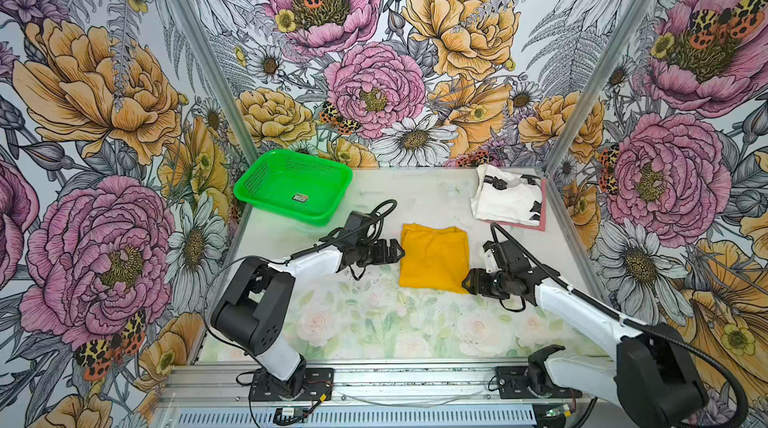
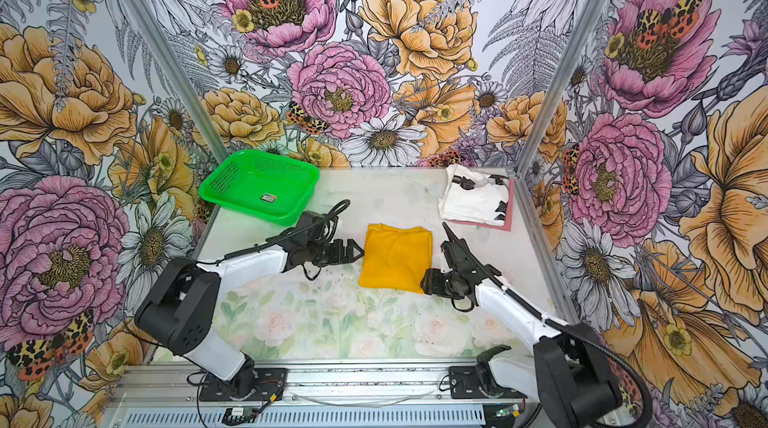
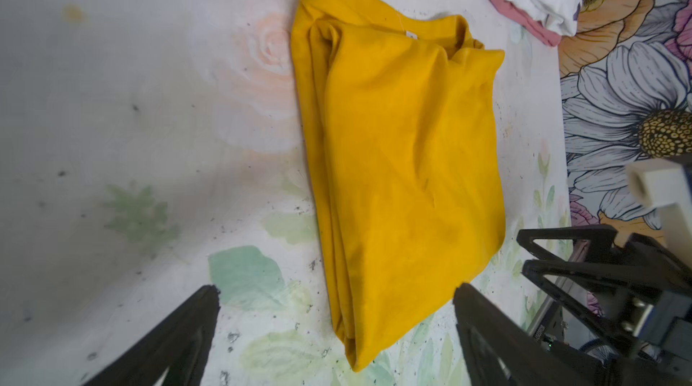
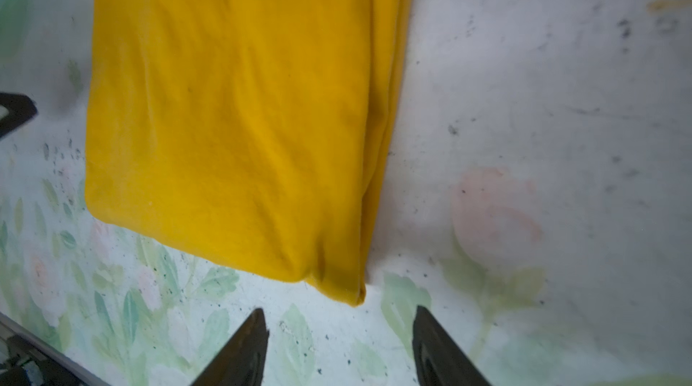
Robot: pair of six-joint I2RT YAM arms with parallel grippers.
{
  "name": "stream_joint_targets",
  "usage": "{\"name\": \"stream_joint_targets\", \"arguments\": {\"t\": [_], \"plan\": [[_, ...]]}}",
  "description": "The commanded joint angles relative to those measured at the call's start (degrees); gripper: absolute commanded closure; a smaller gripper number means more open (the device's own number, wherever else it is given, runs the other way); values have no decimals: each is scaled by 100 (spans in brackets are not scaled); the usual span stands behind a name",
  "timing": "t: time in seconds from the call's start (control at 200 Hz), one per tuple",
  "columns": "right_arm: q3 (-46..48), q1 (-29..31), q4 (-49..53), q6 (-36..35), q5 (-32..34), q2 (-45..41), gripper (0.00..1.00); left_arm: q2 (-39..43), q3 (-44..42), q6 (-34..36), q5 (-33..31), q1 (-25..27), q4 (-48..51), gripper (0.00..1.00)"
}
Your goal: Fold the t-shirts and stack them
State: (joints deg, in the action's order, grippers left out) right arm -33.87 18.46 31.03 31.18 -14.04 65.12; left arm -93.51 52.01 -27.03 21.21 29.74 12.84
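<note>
A folded mustard-yellow cloth t-shirt (image 1: 434, 257) (image 2: 395, 257) lies flat near the centre of the white, faintly floral table (image 1: 415, 197) in both top views. There it looks almost square, with its collar end toward the top of the frame and its smooth folded end toward the bottom. The left wrist view shows the mustard-yellow t-shirt (image 3: 404, 178) as a clear oblong, with the small white neck label (image 3: 411, 34) at one short end and layered folds along one long side. The left gripper (image 1: 397, 252) (image 3: 337, 288) sits just beside the shirt's left edge with its black fingers spread wide, holding nothing; I cannot tell whether it touches the cloth. The right gripper (image 1: 467, 280) (image 4: 339, 311) is at the shirt's lower right corner with its jaws apart and empty, and that corner lies just ahead of the gap. At the upper right of the table, a folded white t-shirt with black markings (image 1: 505, 199) rests on a pink t-shirt (image 1: 542, 206), of which only the edges show. A green plastic mesh basket (image 1: 266, 174) stands at the upper left.
</note>
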Motion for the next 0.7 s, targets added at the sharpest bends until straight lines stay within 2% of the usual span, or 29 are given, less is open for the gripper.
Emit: {"name": "stream_joint_targets", "arguments": {"t": [0.0, 0.09, 0.12, 0.225, 0.34, 0.57, 0.64, 0.69], "plan": [[-408, -173, 569, -221, 561, -179, 14, -167, 255, -67, -24, 240, -27, 1], [-796, -210, 764, -423, 1030, 233, 7, -259, 316, -165, -237, 437, -22, 1], [-919, -213, 794, -497, 1148, 429, 1, -266, 330, -224, -321, 471, -25, 1], [-1297, -232, 795, -628, 1465, 1117, 1, -322, 366, -356, -506, 575, -36, 4], [-1642, -221, 747, -699, 1492, 1515, 1, -445, 464, -382, -521, 698, -12, 6], [-1982, -178, 571, -806, 718, 1896, 0, -547, 543, -503, -653, 796, 25, 7], [-1946, -159, 401, -747, 483, 1987, 1, -604, 567, -514, -630, 796, 26, 15], [-1916, -158, 293, -698, 352, 2051, 0, -632, 589, -514, -670, 796, 26, 26]]}}
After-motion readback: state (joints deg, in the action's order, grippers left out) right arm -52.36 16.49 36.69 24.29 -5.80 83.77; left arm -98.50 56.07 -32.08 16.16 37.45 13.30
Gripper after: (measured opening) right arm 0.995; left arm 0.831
